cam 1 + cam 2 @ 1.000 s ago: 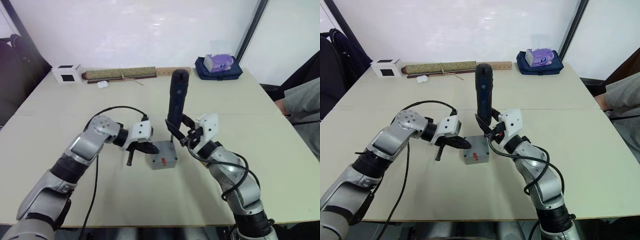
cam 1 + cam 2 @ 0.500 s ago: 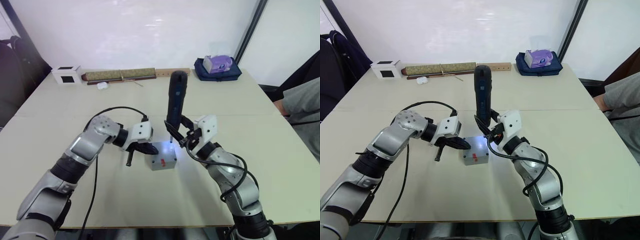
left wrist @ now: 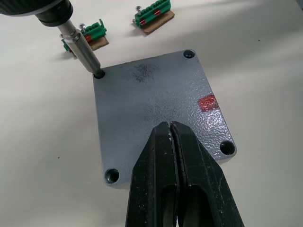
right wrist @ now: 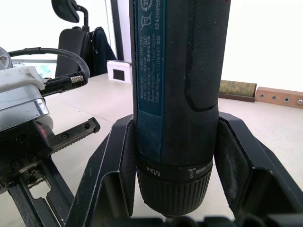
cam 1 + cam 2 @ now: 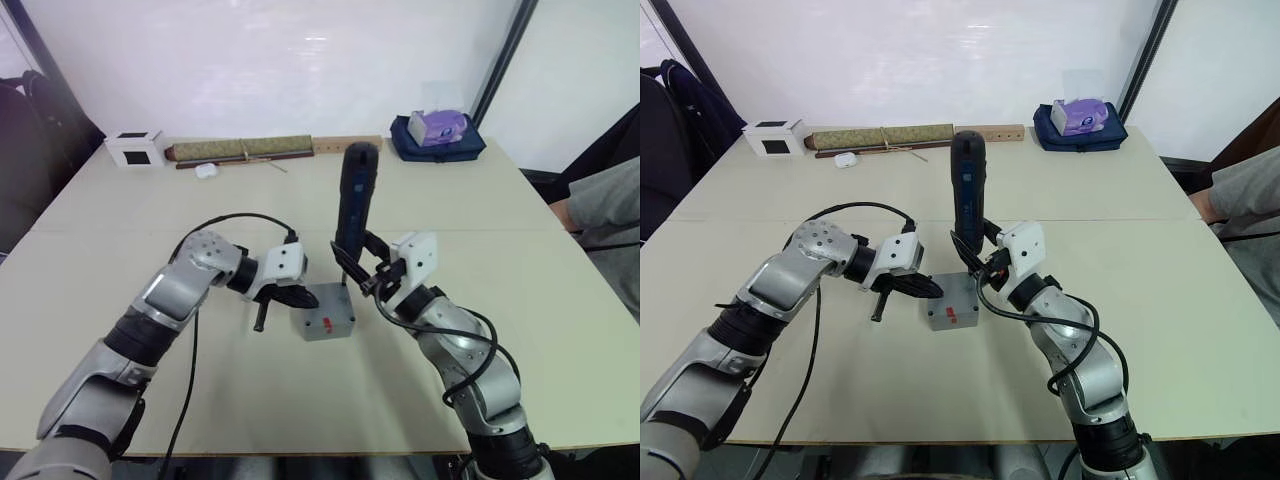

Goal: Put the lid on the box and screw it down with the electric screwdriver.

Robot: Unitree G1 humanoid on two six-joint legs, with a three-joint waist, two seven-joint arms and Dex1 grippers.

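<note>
The grey lid (image 3: 156,109), with its small red mark (image 3: 207,102), lies flat on the box (image 5: 322,333) at the table's middle. My left gripper (image 3: 170,125) is shut with nothing between its fingers, and its tips press on the lid's top from the left side. My right gripper (image 5: 352,262) is shut on the electric screwdriver (image 5: 355,200), a dark blue-black tool held upright. Its metal bit (image 3: 80,45) sits in the lid's far corner hole (image 3: 98,74). The lid's other three corner holes show as open dark holes.
Two green terminal strips (image 3: 152,20) lie just to the right of the box. At the table's back are a white cube with a black face (image 5: 135,149), a long rolled mat (image 5: 240,149) and a dark bag with a purple pack (image 5: 436,133). A person sits at the right edge (image 5: 605,200).
Half a second ago a white light shone from the screwdriver's tip onto the lid; it is dark now, as it was a second ago. Both arms stay almost where they were.
</note>
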